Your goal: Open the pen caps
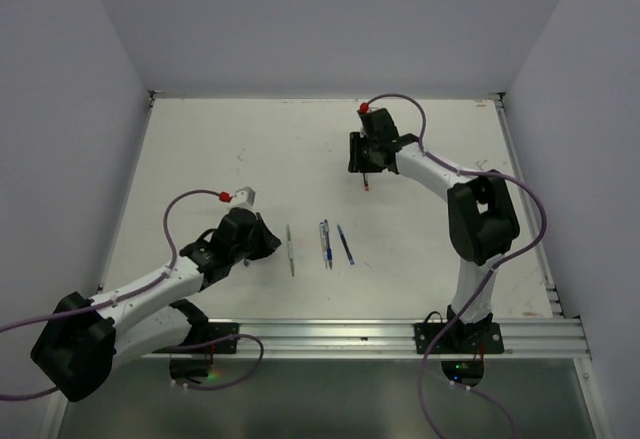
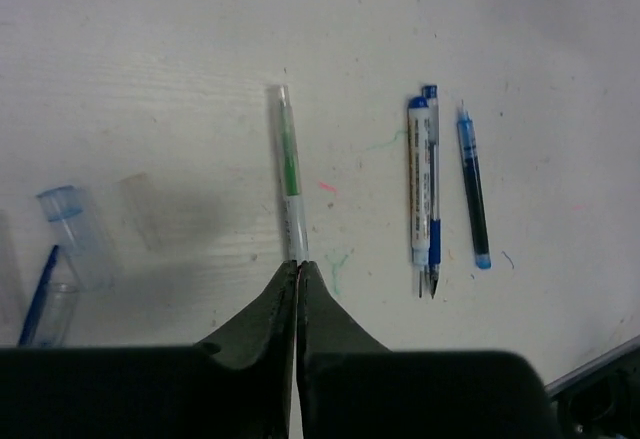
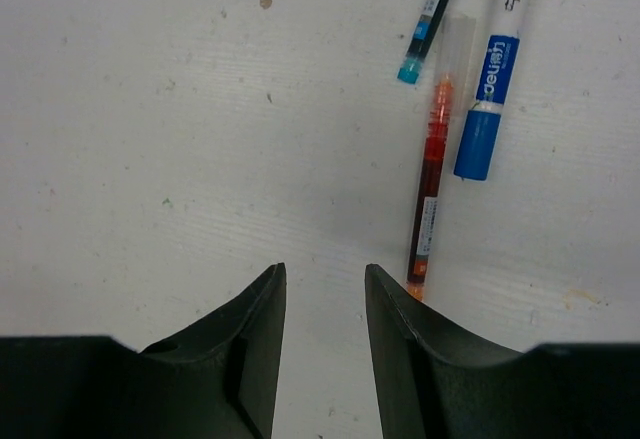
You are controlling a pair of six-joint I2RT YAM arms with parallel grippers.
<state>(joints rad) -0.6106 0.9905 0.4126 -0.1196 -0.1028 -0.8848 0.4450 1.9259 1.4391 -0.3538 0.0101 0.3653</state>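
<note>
My left gripper (image 2: 298,265) is shut above the near end of a thin green-ink pen (image 2: 289,174) that lies flat on the table; a clear tip shows at its far end. In the top view this gripper (image 1: 272,246) sits just left of that pen (image 1: 290,249). My right gripper (image 3: 325,274) stands open over bare table with nothing between its fingers. Just right of it lies a red pen (image 3: 428,194) with a clear cap (image 3: 458,44) over its point. Beside that is a white pen wearing a blue cap (image 3: 478,144).
Two blue-and-white pens (image 2: 424,184) and a dark blue refill (image 2: 472,189) lie side by side right of the green pen. Two loose clear caps (image 2: 75,229) (image 2: 145,209) rest at the left. A dark refill with a teal end (image 3: 425,24) lies beside the red pen's clear cap. White walls enclose the table (image 1: 230,159).
</note>
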